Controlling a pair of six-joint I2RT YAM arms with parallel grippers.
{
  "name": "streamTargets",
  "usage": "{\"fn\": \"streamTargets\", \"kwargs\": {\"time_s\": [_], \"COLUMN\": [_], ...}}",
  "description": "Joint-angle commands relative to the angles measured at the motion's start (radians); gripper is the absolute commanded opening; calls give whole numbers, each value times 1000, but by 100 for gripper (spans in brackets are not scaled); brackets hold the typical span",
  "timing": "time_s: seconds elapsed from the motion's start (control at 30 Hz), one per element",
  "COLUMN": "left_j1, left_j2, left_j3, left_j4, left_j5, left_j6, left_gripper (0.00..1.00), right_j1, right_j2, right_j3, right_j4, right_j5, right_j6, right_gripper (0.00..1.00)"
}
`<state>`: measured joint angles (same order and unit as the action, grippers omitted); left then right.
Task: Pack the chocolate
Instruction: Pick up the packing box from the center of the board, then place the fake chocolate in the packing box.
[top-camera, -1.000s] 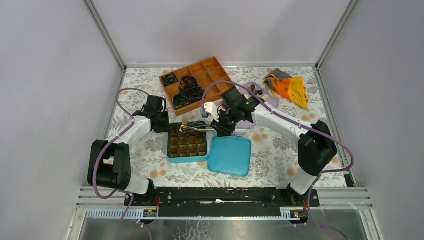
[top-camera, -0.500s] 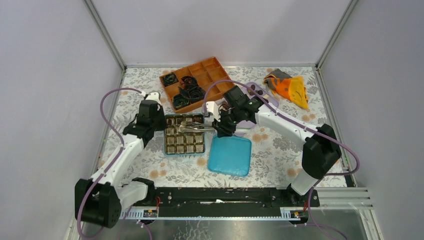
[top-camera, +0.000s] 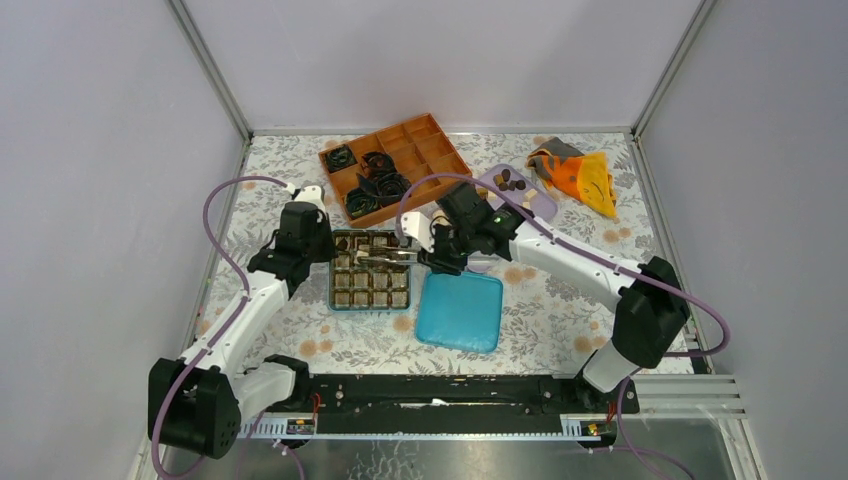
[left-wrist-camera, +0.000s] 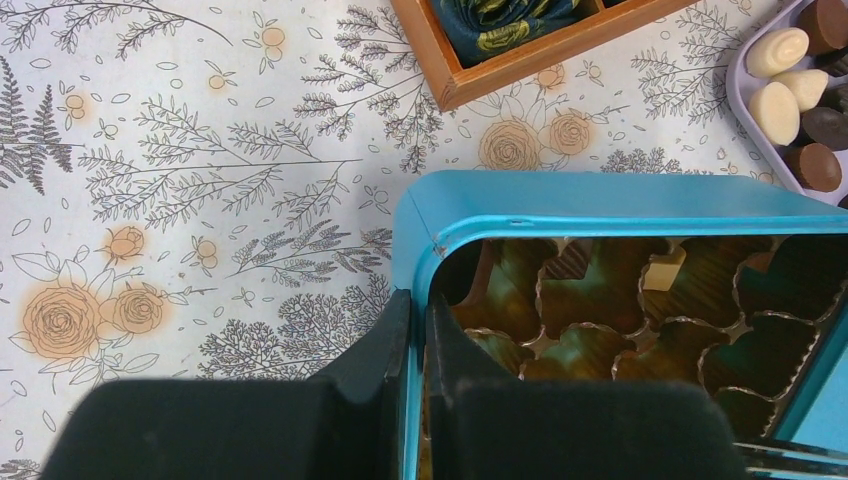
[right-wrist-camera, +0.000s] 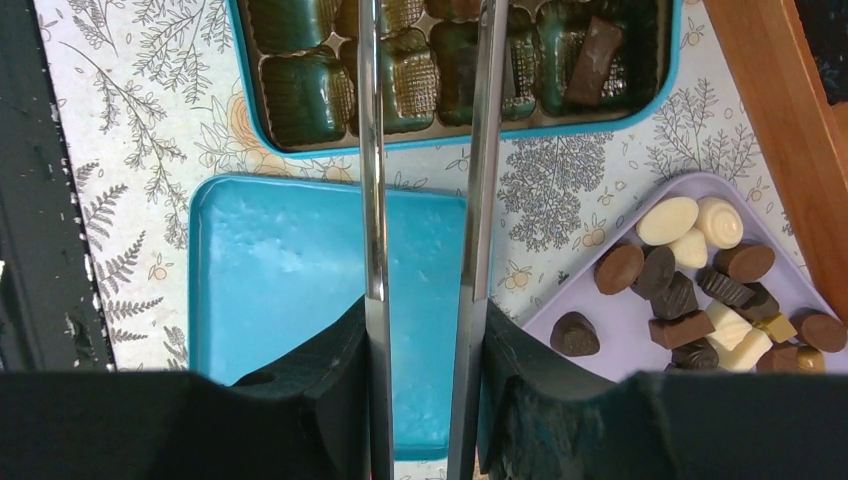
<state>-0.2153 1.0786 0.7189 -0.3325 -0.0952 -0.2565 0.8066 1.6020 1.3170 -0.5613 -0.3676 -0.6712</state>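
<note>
1. Since a second ago the tin (top-camera: 333, 272) has slid a little toward the far side of the table. The left arm's elbow has swung out to the left, and the right arm has drawn off the purple tray (right-wrist-camera: 625, 330).
2. Most of the chocolate (right-wrist-camera: 690, 290) sits loose in that tray, at two o'clock from the tin. A few pieces already lie in the tin's cups, one dark bar tilted.
3. The pieces are likely light, hard and smooth. They may slip between metal tips and scuff or chip if pinched hard, so a gentle hold across the flat sides at mid-height looks safest.
4. The right gripper (right-wrist-camera: 427, 335) is partly closed around the tongs (right-wrist-camera: 372, 200), whose arms reach over the tin. Their tips are cut off or too small to see, so whether they carry a piece cannot be told.
5. The left gripper (left-wrist-camera: 417, 320) is nearly closed, pinching the tin's wall at its nine o'clock side.
6. The lid (right-wrist-camera: 280, 290) lies at four o'clock from the tin, just beside it. A wooden box (top-camera: 395, 160) stands at twelve o'clock and a cloth (top-camera: 580, 175) lies far off at two o'clock.
</note>
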Motion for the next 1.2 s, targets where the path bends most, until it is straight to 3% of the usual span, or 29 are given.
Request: {"fn": "streamTargets", "kwargs": {"time_s": [0.0, 0.2, 0.67, 0.97, 1.17], "left_j1": [-3, -2, -2, -2, -2], "left_j2": [-8, 1, 9, 17, 21], "left_j3": [6, 12, 13, 17, 22], "left_j4": [101, 96, 89, 82, 73], "left_j5": [19, 30, 38, 37, 26], "left_j6": [-6, -6, -6, -7, -9], "left_gripper": [0, 0, 0, 0, 0], "right_j1": [45, 89, 108, 103, 12], "right_j2": [17, 57, 88, 50, -29], "right_j3": [4, 10, 21, 36, 47], "right_j4": [70, 93, 103, 82, 34], "right_j5": [100, 178, 234, 194, 15], "right_j6": [2, 21, 44, 51, 50], "right_gripper": [8, 12, 49, 45, 39]}}
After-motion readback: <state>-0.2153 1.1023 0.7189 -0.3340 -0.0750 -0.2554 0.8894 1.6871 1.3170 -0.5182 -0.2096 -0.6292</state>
